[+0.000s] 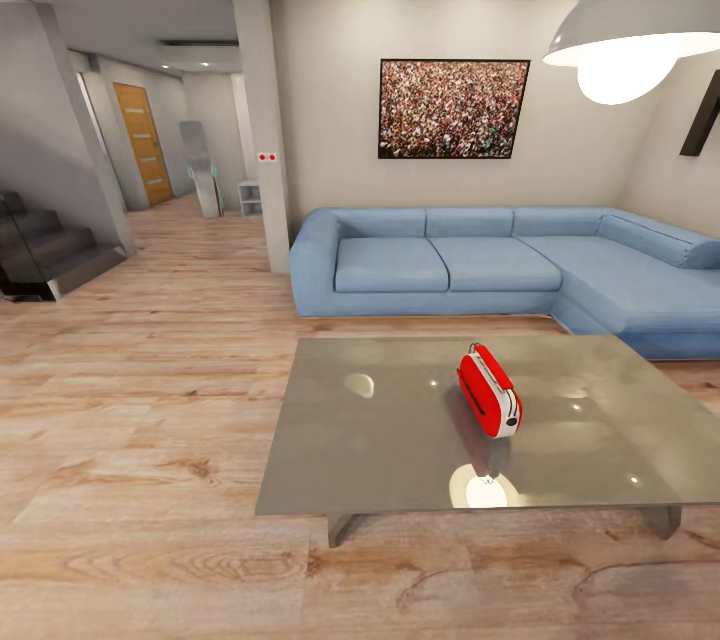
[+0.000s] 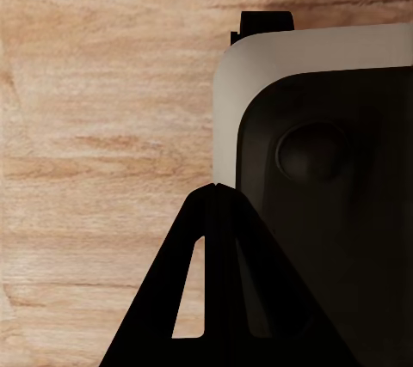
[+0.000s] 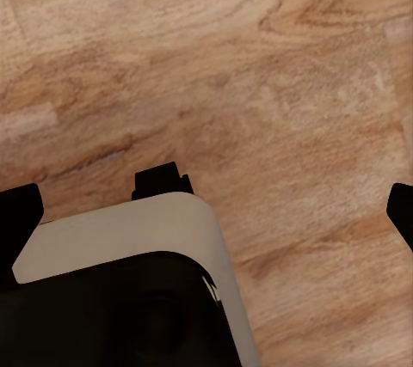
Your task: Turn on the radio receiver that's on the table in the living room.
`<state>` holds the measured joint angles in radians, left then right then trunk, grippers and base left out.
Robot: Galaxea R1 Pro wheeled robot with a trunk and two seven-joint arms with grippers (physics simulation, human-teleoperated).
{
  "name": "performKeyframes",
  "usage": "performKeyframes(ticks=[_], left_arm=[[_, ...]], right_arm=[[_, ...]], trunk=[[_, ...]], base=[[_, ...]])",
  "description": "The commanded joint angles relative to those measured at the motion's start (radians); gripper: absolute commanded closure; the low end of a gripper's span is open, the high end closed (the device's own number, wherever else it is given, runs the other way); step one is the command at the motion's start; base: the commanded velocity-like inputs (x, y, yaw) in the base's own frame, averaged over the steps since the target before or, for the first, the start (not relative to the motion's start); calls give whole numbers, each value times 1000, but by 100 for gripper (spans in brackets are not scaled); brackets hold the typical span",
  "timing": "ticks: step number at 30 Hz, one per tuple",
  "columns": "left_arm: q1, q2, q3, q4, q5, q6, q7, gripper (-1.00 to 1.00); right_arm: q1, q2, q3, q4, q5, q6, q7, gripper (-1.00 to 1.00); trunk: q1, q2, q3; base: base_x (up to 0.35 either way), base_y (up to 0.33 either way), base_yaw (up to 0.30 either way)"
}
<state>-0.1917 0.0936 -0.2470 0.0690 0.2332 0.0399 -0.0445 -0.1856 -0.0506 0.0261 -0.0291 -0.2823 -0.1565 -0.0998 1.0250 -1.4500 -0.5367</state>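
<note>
- My left gripper (image 2: pixel 215 191) hangs low over the wood floor (image 2: pixel 95 109) beside my own base (image 2: pixel 327 169); in the left wrist view the two dark fingers meet at a point in the lower middle of the frame, so those jaws are closed on nothing.
- My right gripper (image 3: pixel 211 204) also points down at floor planks; one fingertip shows at the left edge and one at the right edge of the right wrist view, so those jaws stand wide apart and empty.
- Further out, the table (image 1: pixel 380 460) fills the lower centre and right of the head view, its near edge well ahead of me.
- The radio (image 1: pixel 489 390) stands on the tabletop, right of the frame's centre and about midway in depth, touching nothing else.
- Its long axis runs from upper left to lower right in the frame, with the white end turned toward me.
- Lying right of centre, I judge it nearer my right arm, though both arms are far from reach.
- Beyond the table sits the blue sofa (image 1: pixel 480 265), with the framed picture (image 1: pixel 454 108) on the wall.
</note>
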Motion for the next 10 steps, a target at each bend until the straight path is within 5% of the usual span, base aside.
performKeyframes(ticks=[1, 10], left_arm=[[0, 0, 0, 0, 0, 0, 0, 100], [0, 0, 0, 0, 0, 0, 0, 100]], right_arm=[[0, 0, 0, 0, 0, 0, 0, -100], [0, 0, 0, 0, 0, 0, 0, -100]], trunk=[[0, 0, 0], [0, 0, 0]], base=[[0, 0, 0], [0, 0, 0]])
